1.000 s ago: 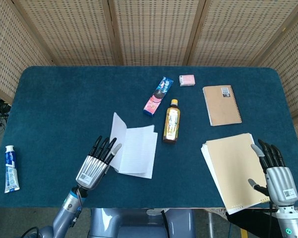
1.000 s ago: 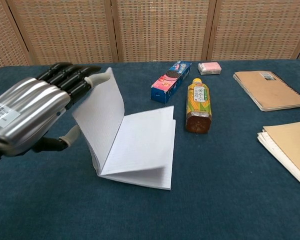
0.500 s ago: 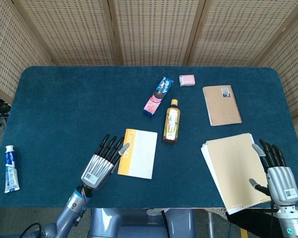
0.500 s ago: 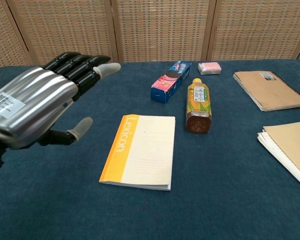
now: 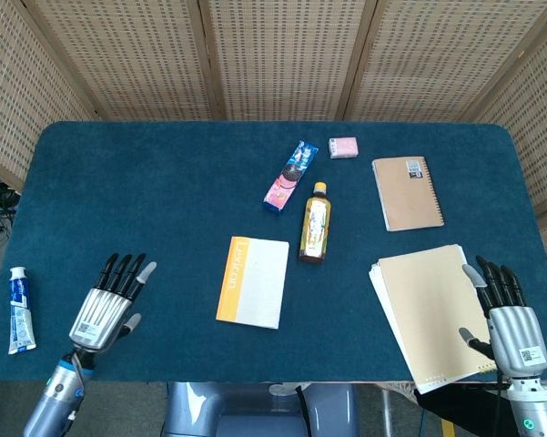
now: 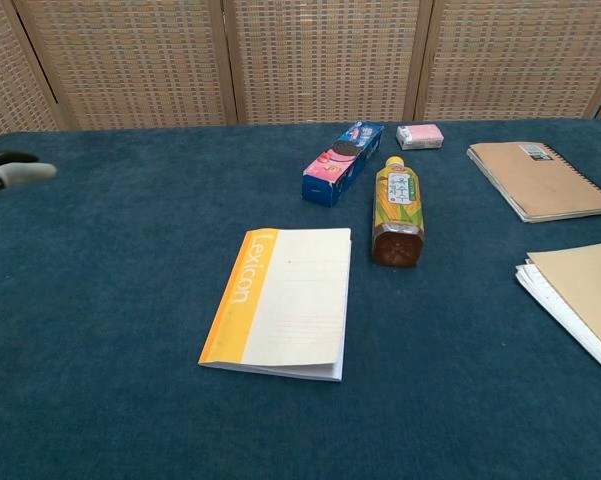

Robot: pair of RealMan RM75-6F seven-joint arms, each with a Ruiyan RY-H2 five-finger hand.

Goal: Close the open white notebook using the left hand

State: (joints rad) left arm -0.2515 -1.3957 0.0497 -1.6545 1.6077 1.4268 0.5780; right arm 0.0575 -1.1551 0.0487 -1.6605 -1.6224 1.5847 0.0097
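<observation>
The white notebook [image 5: 253, 281] lies closed and flat on the blue table, its cream cover up with an orange band along the left edge; the chest view shows the notebook [image 6: 283, 300] at centre. My left hand [image 5: 109, 305] hovers near the table's front left, well left of the notebook, fingers spread and holding nothing. In the chest view only the left hand's fingertips [image 6: 18, 172] show at the left edge. My right hand [image 5: 508, 314] is at the front right corner, fingers apart, empty, beside a tan pad.
A drink bottle [image 5: 315, 222] lies just right of the notebook. A snack pack [image 5: 290, 175] and pink eraser [image 5: 343, 147] sit behind it. A brown spiral notebook [image 5: 407, 192] and tan pad stack [image 5: 428, 308] are at right. A toothpaste tube [image 5: 18, 309] lies far left.
The notebook's raised left page folded over and the notebook is now closed. My left hand then drew away to the left, leaving the notebook. The right hand stayed still.
</observation>
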